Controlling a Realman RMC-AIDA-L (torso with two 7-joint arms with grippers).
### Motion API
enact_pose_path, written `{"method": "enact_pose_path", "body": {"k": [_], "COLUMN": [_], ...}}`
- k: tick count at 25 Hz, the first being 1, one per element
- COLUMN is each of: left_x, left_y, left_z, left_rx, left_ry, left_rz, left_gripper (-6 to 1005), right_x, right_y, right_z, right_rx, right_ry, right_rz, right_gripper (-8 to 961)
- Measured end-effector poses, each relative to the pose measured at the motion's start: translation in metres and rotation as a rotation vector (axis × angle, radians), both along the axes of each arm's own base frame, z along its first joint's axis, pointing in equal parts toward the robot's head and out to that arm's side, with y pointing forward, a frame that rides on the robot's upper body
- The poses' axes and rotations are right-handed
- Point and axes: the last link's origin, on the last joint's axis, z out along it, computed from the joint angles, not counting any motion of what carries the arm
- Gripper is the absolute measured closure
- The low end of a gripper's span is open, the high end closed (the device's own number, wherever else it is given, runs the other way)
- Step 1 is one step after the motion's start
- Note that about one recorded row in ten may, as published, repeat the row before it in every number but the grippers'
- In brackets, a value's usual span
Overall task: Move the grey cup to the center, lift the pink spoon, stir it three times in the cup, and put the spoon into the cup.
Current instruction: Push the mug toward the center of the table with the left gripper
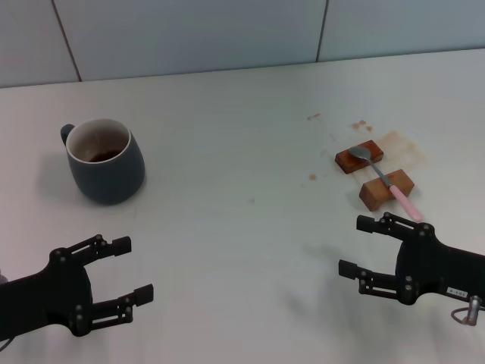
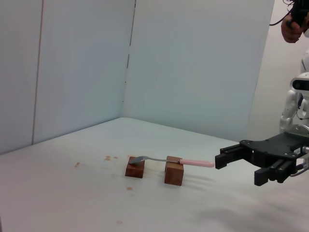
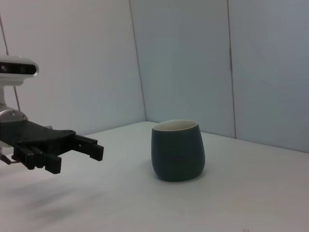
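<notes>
We see the grey cup (image 1: pixel 104 161) standing upright on the white table (image 1: pixel 242 220) toward the far left, its small loop handle turned to the far-left side and a little dark brown liquid in its white inside. From the right wrist view the cup (image 3: pixel 178 150) shows as a rounded dark body with a pale rim, standing alone with bare table all around it. The pink spoon (image 1: pixel 384 177) lies well apart from the cup, on the right side of the table, bridged across two small wooden blocks (image 1: pixel 359 157). Its long axis runs on a slant: the metal bowl rests on the farther block and points away from us and to the left, while the pale pink handle crosses the nearer block (image 1: pixel 386 189) and points toward us and to the right, its end jutting past the block over the table. In the left wrist view the spoon (image 2: pixel 169 160) lies nearly level on the blocks (image 2: pixel 174 170), with brown stains (image 1: pixel 402 144) on the table near them. Our left hand (image 1: pixel 129 271) hovers at the near left, in front of the cup and clear of it, its fingers spread wide and holding nothing. Our right hand (image 1: pixel 362 246) hovers at the near right, just in front of the spoon's handle end without touching it, fingers likewise wide apart and empty.
</notes>
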Motion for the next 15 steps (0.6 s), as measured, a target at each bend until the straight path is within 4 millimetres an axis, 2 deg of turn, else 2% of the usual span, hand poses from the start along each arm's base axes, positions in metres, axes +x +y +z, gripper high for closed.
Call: {"method": "enact_pose_path", "body": {"k": [15], "left_x": [-0.0004], "left_y": [-0.0019], "left_z": [-0.0005], "left_rx": [-0.001], "left_ry": [-0.005], "left_rz": [0.003], "left_gripper": [231], "right_x": [-0.0002], "right_y": [-0.0004], "right_z": [0.0003], "right_rx": [0.001], "right_ry": [0.004], "right_rz": [-0.001], "right_gripper": [144]}}
